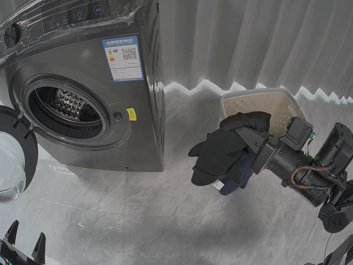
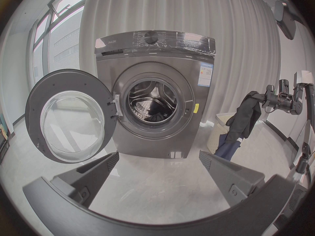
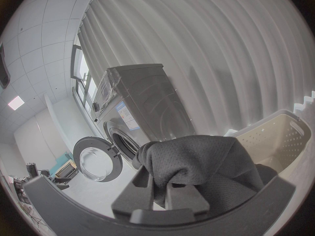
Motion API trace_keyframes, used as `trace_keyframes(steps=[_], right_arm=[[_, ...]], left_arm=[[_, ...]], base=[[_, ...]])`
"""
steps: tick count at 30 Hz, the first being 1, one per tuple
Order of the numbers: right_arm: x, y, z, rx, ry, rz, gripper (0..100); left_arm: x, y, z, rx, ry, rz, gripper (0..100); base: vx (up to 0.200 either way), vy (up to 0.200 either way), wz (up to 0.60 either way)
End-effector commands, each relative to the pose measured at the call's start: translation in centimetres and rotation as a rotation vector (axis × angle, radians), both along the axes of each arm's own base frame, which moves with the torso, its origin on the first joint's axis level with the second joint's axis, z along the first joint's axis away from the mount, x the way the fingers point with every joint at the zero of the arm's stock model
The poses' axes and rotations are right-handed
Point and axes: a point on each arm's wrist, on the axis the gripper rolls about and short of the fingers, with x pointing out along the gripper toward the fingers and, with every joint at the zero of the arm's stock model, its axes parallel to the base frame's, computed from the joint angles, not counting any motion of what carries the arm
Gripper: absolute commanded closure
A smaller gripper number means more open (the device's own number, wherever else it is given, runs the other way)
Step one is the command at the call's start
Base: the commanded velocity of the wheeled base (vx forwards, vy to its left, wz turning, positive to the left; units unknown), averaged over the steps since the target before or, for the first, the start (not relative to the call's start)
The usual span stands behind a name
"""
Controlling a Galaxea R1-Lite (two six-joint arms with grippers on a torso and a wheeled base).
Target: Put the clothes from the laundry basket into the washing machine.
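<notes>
Hanging from the right gripper [image 1: 247, 134], fingers clenched on it, a black garment [image 1: 220, 148] droops over the basket's [image 1: 257, 95] near edge, blue cloth [image 1: 230, 184] under it, curtain [image 1: 257, 30] just behind. Washer [image 1: 143, 129] stands to the robot's left, door [image 1: 22, 148] swung wide, drum [image 1: 66, 107] mouth unblocked with a dark cloth [image 2: 157, 117] inside, bare floor [image 1: 147, 210] between washer and basket. Left gripper [image 2: 157, 181] sits low facing the washer, fingers spread, holding nothing.
</notes>
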Motion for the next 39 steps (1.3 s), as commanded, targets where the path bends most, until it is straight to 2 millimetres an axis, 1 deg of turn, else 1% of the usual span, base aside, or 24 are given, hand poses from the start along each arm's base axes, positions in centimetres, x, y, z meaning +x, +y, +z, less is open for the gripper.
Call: trace_keyframes(steps=[1,18,23,33,39], right_arm=[[0.02,0.02,-0.03,-0.001,0.001,0.0,100],[0.07,0.06,-0.11,-0.003,0.003,0.0,100],[0.06,0.05,-0.15,-0.002,0.005,0.0,100],[0.04,-0.02,-0.18,-0.003,0.006,-0.002,100],[0.05,-0.02,-0.26,-0.004,0.01,-0.001,100]], left_arm=[[0.05,0.0,-0.41,0.0,0.007,0.001,0],[0.05,0.0,-0.46,0.0,0.007,0.001,0],[0.05,0.0,-0.41,0.0,0.007,0.001,0],[0.05,0.0,-0.41,0.0,0.007,0.001,0],[0.04,0.0,-0.42,0.0,0.005,0.001,0]], base=[[0.0,0.2,0.0],[0.0,0.2,0.0],[0.0,0.0,0.0],[-0.2,0.0,0.0],[0.0,0.0,0.0]])
